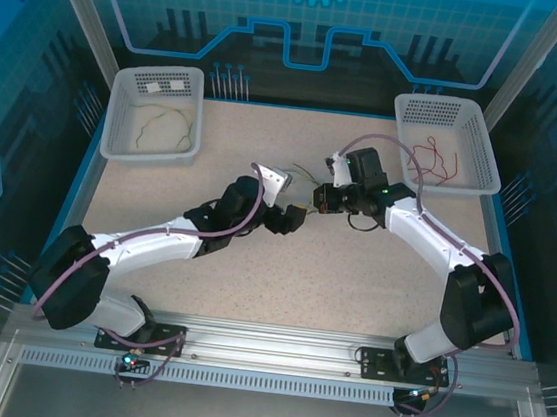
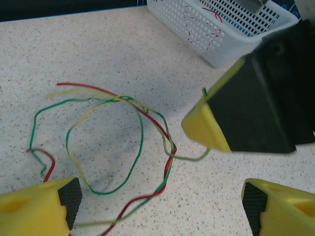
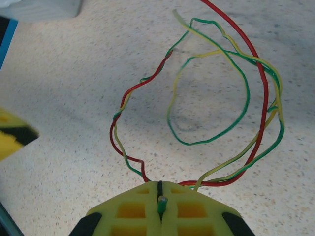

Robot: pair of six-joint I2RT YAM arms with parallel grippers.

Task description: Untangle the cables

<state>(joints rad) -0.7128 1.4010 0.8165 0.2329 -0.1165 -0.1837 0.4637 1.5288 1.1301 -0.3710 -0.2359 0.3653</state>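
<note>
Fingers, right gripper (image 3: 160, 189): yellow pads pressed together, pinching a green wire end.
Fingers, left gripper (image 2: 160, 209): spread wide, holding nothing (poised just beside the tangle).
Cables: thin red, green and yellow wires (image 2: 140, 113), looped and twisted together on speckled tabletop (image 2: 98, 39), between both grippers.
Progress: white mesh baskets (image 1: 115, 140) already hold loose wires; this bundle is not yet separated.

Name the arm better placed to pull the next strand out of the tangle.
Left. The left fingers stand open over the cables, free to pinch a strand; the right fingers are shut on a green cable end, anchoring it.
</note>
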